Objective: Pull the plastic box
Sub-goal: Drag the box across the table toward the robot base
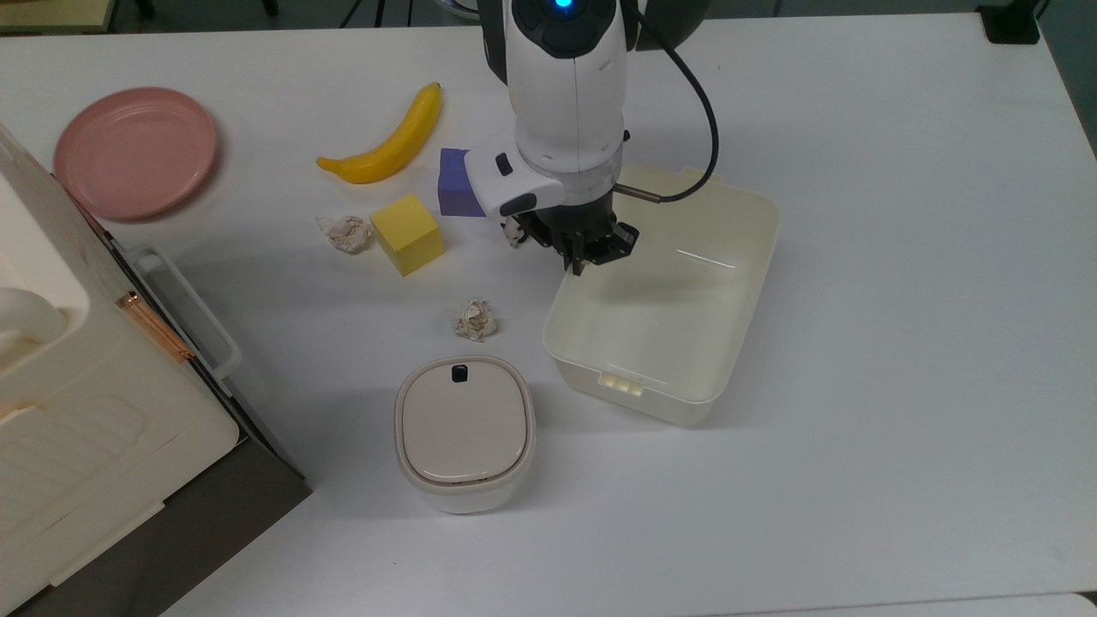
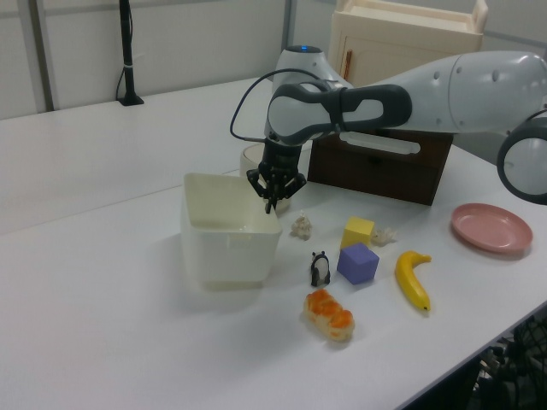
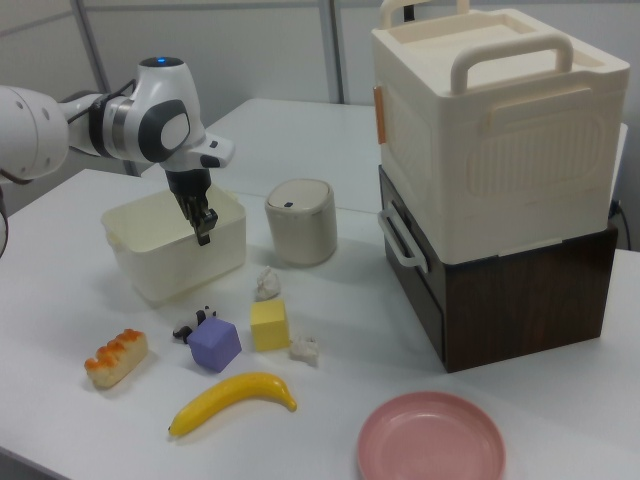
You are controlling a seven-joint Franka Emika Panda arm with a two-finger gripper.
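The gripper [image 1: 584, 257] is seen pinched shut on the rim of the plastic box [image 1: 686, 343], at the middle of the box's left side in the top view; its fingers are pressed together with the wall between them. In the left view the gripper [image 2: 272, 198] is set partway along the box's [image 2: 226, 256] right rim. The box is found upright and lidless on the white table [image 1: 900, 343], slightly skewed, with a latch tab on its near rim. At 9 o'clock from the box in the top view a crumpled paper ball [image 1: 474, 319] is noted, and at 7 o'clock a lidded container [image 1: 464, 433]. A yellow cube [image 1: 408, 233], a purple cube [image 1: 452, 182] and a banana [image 1: 390, 141] are recorded at 10 o'clock, well apart from the box. A pink plate [image 1: 135, 152] is placed far off at 9 o'clock, near the cabinet [image 1: 77, 411].
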